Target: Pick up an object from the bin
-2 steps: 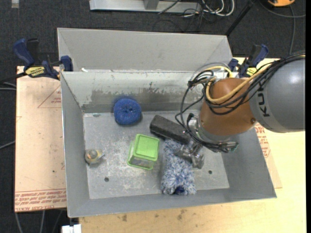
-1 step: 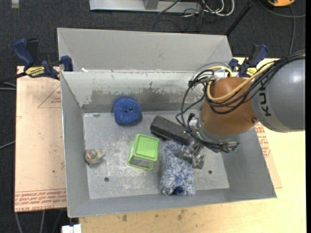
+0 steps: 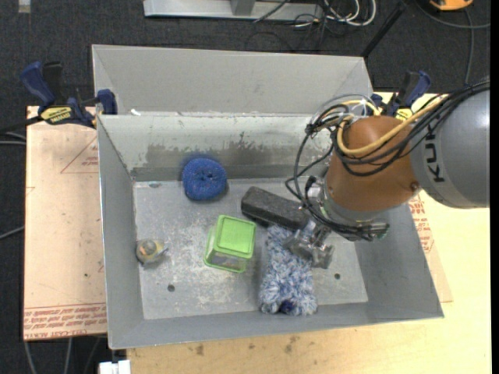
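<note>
The pincer (image 3: 313, 245) hangs low in the right half of the frame, beneath the arm's orange cover (image 3: 370, 170). It sits at the upper right edge of a blue-and-white fluffy cloth (image 3: 284, 279), which lies in the lower middle of the grey bin (image 3: 187, 287). We cannot tell whether the pincer is released or clenched, because its tip is seen against the cloth's pile, and we see nothing plainly gripped in it. Nor can we tell whether it touches the cloth or hovers just above it. Just to its upper left lies 1 black block (image 3: 269, 207), slanted, with its right end running under the wrist. Left of the cloth, close beside it, stands 1 green cup (image 3: 231, 244). Well apart are 1 blue scouring ball (image 3: 205, 178) by the back wall, upper left of centre, and 1 small tan object (image 3: 150, 249) at the left of the floor. We judge the step in hand to be the approach onto a thing, with the fluffy cloth the likeliest candidate and the black block the alternative. The lift is not yet done, since all 5 things rest on the bin floor. In our judgement the next move calls for settling squarely over the cloth, clear of the block's end. The pincer should then take a full bunch of the soft pile rather than a few strands, and rise straight up to test that the cloth comes away.
</note>
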